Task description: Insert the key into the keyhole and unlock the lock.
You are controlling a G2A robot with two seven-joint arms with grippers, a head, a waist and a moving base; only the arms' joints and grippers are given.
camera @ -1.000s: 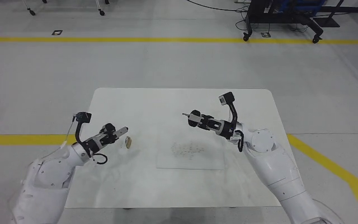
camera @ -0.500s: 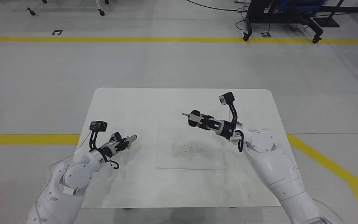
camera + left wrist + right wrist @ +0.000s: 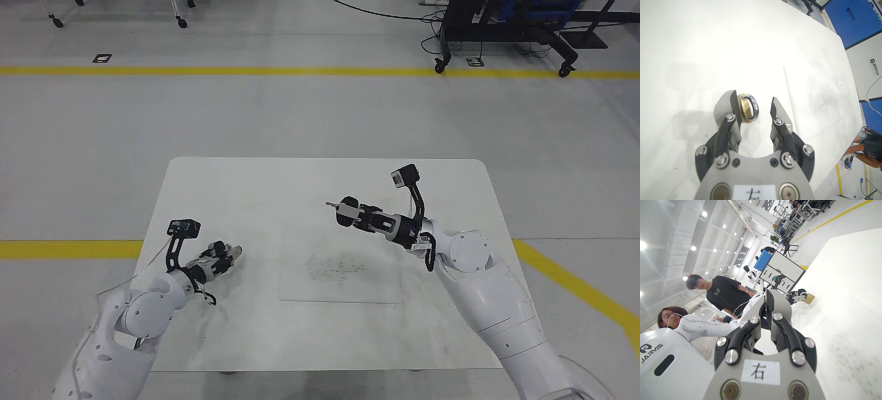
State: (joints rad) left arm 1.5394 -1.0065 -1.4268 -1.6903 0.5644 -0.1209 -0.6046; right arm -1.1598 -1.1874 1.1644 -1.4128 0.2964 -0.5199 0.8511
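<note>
I have lowered the left gripper (image 3: 753,95) toward the table (image 3: 300,180). It now straddles the brass lock (image 3: 746,111), jaws spread, with the lock touching one jaw and lying near the table's left edge. The right gripper (image 3: 767,294) stays raised over the table's middle, well apart, pressed together on the key (image 3: 330,205).

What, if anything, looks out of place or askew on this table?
The small brass padlock with a silver shackle sits off-centre in the open left gripper, against one black pad, with a gap to the other.
</note>
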